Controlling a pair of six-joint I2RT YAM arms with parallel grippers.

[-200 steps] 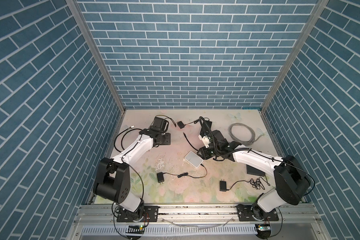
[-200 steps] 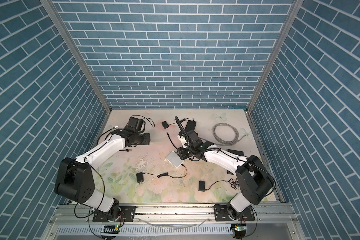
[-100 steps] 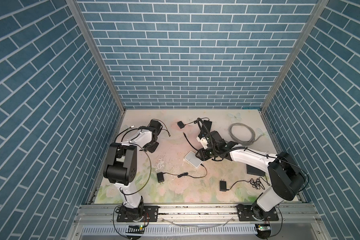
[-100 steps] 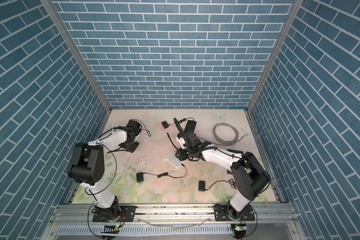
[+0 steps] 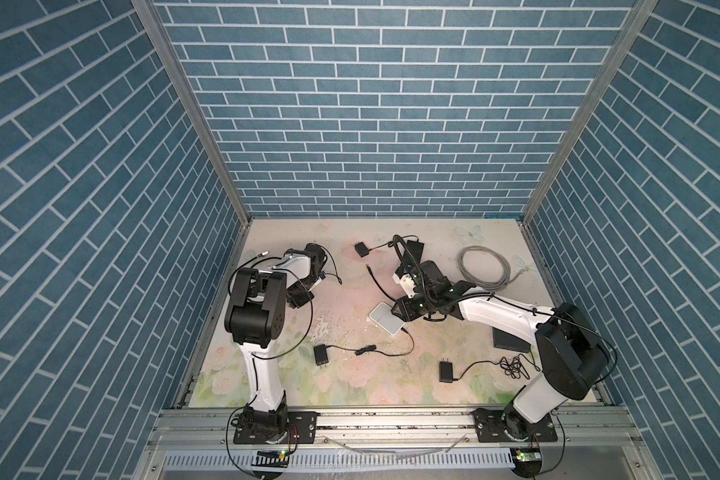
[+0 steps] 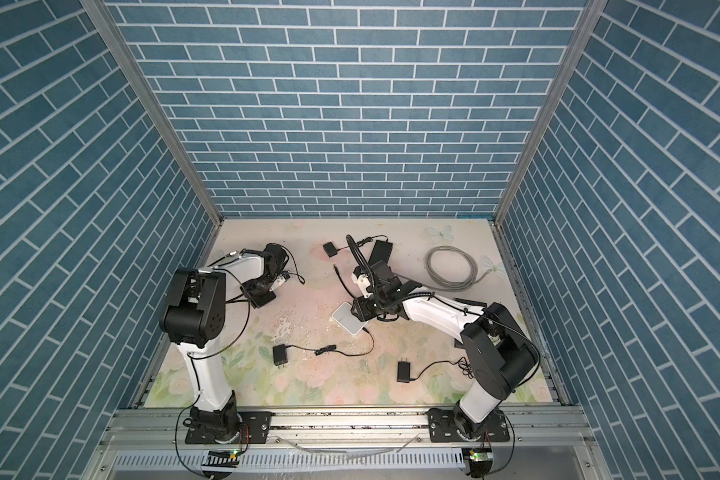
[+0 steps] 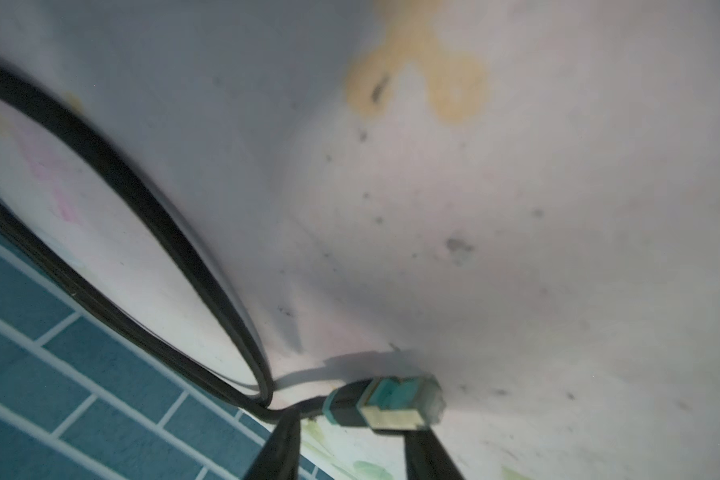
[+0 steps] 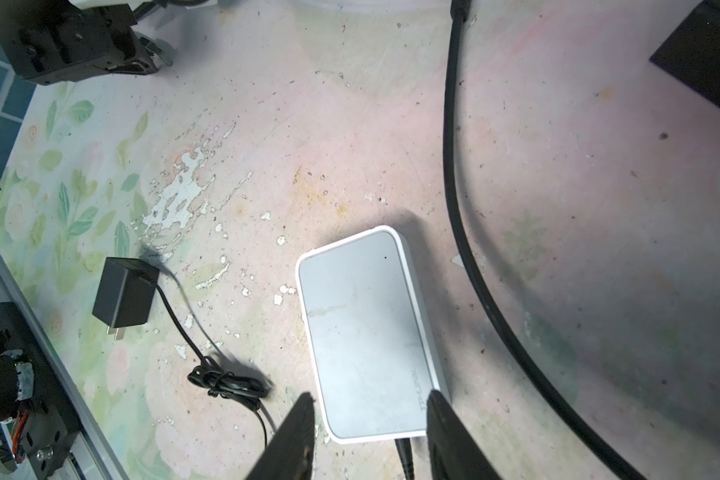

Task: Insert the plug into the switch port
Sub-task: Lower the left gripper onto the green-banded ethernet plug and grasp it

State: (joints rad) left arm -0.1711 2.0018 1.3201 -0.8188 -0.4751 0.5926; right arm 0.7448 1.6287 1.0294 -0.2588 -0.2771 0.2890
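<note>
Over by the desk's [image 5: 350, 374] left edge, my half-closed left hand [image 7: 352, 436] has the plug [image 7: 391, 401] lying crosswise at its fingertips [image 7: 425, 453], not clearly gripped, well apart from the switch [image 5: 387, 318] my right hand [image 8: 371, 399] hovers above.

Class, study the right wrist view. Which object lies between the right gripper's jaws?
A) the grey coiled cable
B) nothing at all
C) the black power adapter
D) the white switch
B: nothing at all lies between the jaws of the right gripper, while the black power adapter lies apart from them.
</note>
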